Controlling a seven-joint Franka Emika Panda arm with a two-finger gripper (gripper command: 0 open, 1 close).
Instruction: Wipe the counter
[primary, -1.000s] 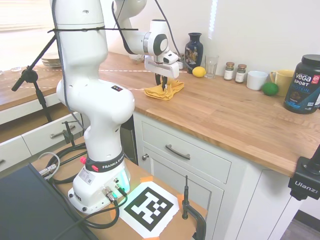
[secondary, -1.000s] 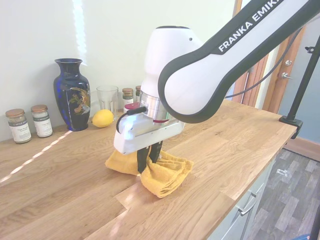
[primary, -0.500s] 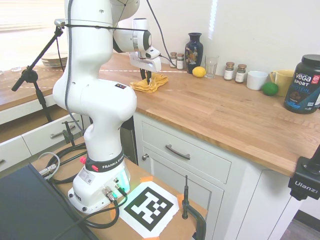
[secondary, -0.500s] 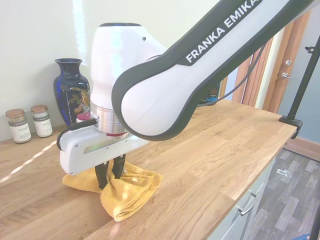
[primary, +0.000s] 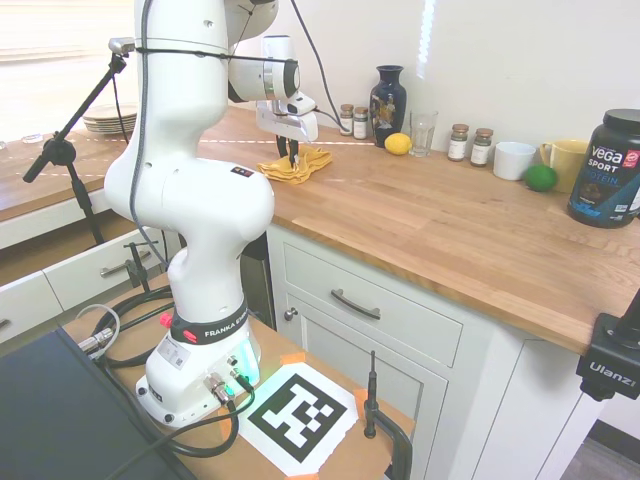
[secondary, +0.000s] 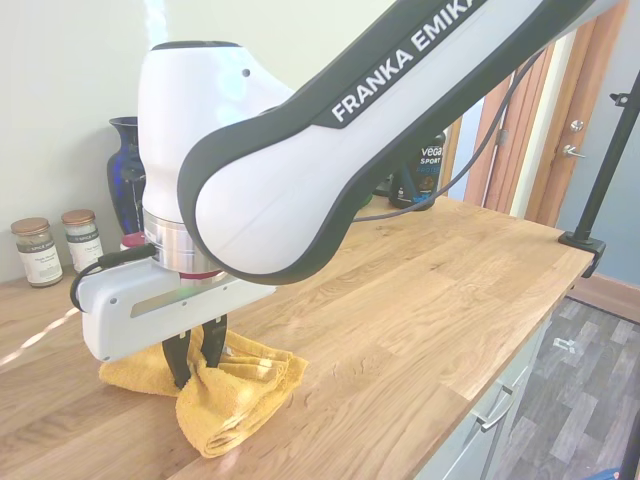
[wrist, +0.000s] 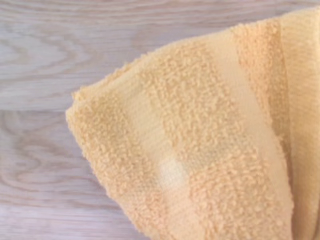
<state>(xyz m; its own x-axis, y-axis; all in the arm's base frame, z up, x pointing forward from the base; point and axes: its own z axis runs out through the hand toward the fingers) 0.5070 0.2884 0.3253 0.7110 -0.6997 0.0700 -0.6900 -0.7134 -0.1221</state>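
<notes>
Tabletop (primary: 440, 230): it is running long and warm-brown over white drawers, its near stretch lying bare in the first exterior view; this is the surface being wiped.

Cloth (secondary: 225, 385): a yellow terry cloth is lying bunched on the tabletop toward its left end in the first exterior view, near the front edge, one fold spilling toward the second exterior camera. In the wrist view its looped weave (wrist: 210, 150) is pressing flat on the wood grain.

Pincer (secondary: 195, 350): it is pointing straight down with its dark fingers drawn close together, pinching a ridge of the cloth. Judged from this pose, the cloth is being held from above so the arm can push it flat along the wood rather than lift it.

Lemon (primary: 398, 144): it is sitting farther back, near the wall, well apart from the cloth.

Glass (primary: 423, 132): it is standing just right of the lemon.

Vase (primary: 387, 99): dark blue, it is standing just left of the lemon against the wall, with small jars (primary: 351, 120) beside it.

Right end: two more jars (primary: 470, 145), a white mug (primary: 514, 160), a lime (primary: 540, 177) and a black tub (primary: 610, 168) are lining up well away.

Judgement: the back row is likely being kept clear of the wiping path; a stroke drifting toward the wall could be knocking the glass.
</notes>
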